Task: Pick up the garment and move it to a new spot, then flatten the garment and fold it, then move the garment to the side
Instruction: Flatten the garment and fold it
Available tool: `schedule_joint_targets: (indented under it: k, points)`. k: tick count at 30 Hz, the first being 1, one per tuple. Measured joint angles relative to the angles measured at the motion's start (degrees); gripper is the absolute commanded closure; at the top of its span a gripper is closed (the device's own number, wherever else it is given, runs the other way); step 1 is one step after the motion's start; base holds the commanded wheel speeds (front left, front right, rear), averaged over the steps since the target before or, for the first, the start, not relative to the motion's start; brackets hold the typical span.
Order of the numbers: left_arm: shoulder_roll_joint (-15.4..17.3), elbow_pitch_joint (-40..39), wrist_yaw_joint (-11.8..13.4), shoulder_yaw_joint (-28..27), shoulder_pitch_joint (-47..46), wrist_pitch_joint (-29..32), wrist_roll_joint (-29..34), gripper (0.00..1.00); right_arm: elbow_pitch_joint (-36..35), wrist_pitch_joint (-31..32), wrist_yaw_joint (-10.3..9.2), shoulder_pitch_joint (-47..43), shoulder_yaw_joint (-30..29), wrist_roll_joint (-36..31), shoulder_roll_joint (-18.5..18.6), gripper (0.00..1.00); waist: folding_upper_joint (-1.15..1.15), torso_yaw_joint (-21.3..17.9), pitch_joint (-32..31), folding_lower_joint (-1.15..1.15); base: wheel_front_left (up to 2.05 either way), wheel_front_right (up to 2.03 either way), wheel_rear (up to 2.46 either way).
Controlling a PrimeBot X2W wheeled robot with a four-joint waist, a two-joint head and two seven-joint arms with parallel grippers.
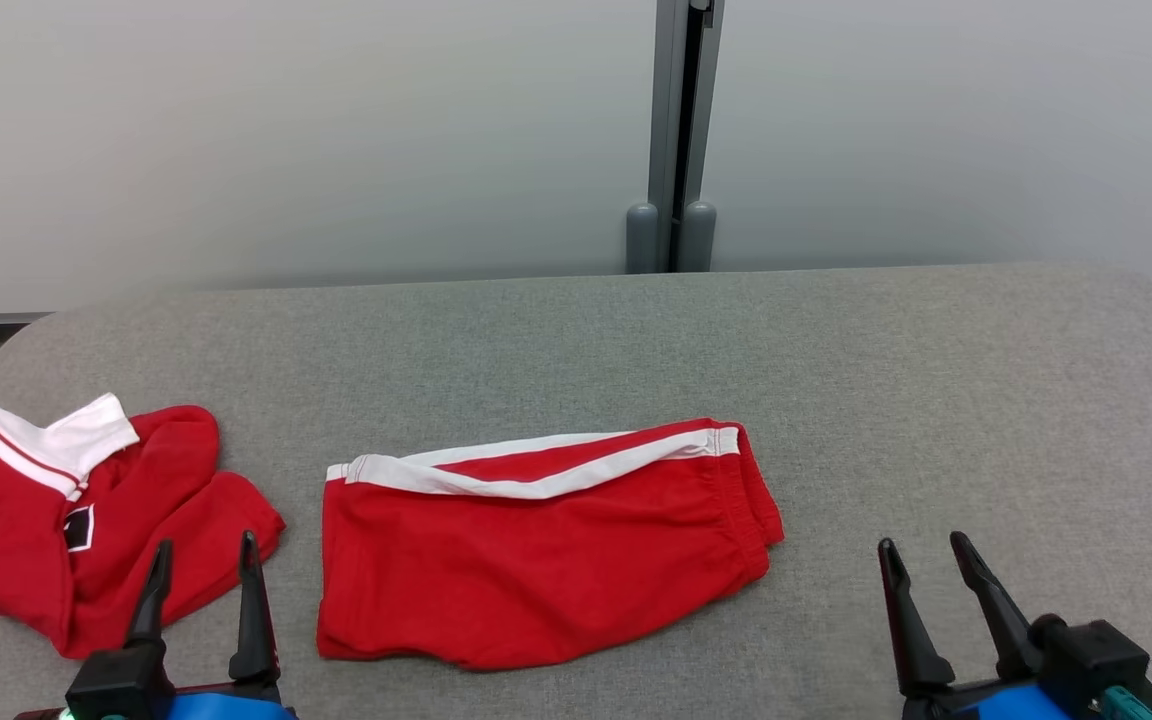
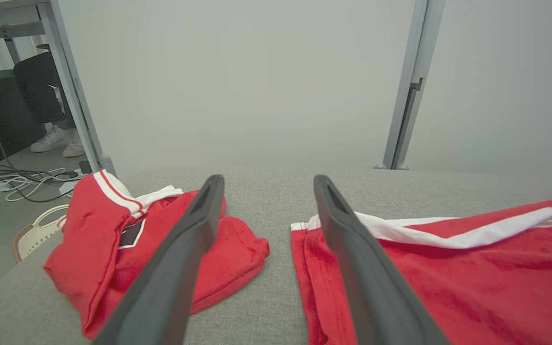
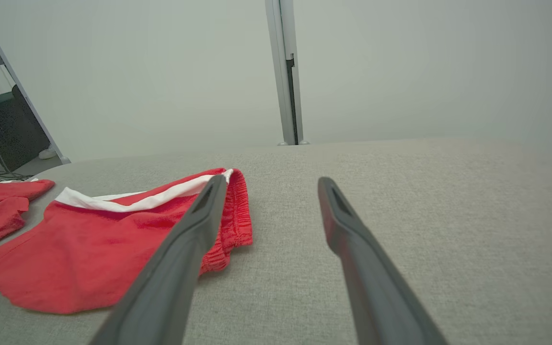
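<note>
On the table (image 1: 936, 350) lie two red garments (image 1: 536, 560) (image 1: 26, 520).

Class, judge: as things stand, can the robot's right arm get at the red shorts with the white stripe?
Probably yes: the open right gripper is beside the white-striped red fabric shorts, bare grey padded table between them.

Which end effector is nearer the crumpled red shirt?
Left. The left end effector is at the near right edge of the crumpled red shirt; the right end effector sits far off, beyond the red shorts.
</note>
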State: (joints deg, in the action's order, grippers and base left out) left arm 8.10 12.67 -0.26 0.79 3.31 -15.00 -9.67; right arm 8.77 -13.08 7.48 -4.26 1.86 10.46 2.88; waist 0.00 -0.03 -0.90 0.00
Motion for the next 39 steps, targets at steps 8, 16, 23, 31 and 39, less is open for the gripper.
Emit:
schedule_joint_targets:
  k: [8, 16, 23, 31, 39]
  points:
    - [-1.34, 0.13, -1.09, -0.07, -1.36, 0.0, 1.27, 0.0, 4.01, 1.82, 0.0, 9.71, 4.34, -3.31, 0.0, 0.0, 0.0, 1.47, 1.26, 0.0, 0.0, 0.0, 0.0]
    - [-2.31, 0.78, -2.4, 0.07, -4.03, 0.0, 1.96, 0.0, 15.27, 2.99, 0.01, 21.3, 5.04, -6.5, -0.01, 0.0, 0.0, 4.38, 4.31, 0.01, 0.0, 0.0, 0.0]
    - [-3.35, 1.38, -3.01, 0.29, -5.92, 0.0, 2.54, 0.0, 29.37, 2.7, 0.0, 27.1, 2.08, -9.29, -0.01, 0.0, 0.0, 7.43, 7.26, 0.01, 0.0, 0.0, 0.0]
    - [-3.93, 2.03, -3.64, -0.04, -7.15, 0.0, 3.1, 0.0, 41.73, 0.66, 0.01, 30.42, -0.35, -9.82, -0.01, 0.0, 0.0, 9.11, 9.26, 0.0, 0.0, 0.0, 0.0]
    - [-4.34, 2.5, -3.83, -0.21, -7.92, 0.0, 3.66, 0.0, 47.64, -0.9, 0.0, 31.65, 5.52, -3.05, 0.01, 0.0, 0.0, 8.48, 9.44, 0.01, 0.0, 0.0, 0.0]
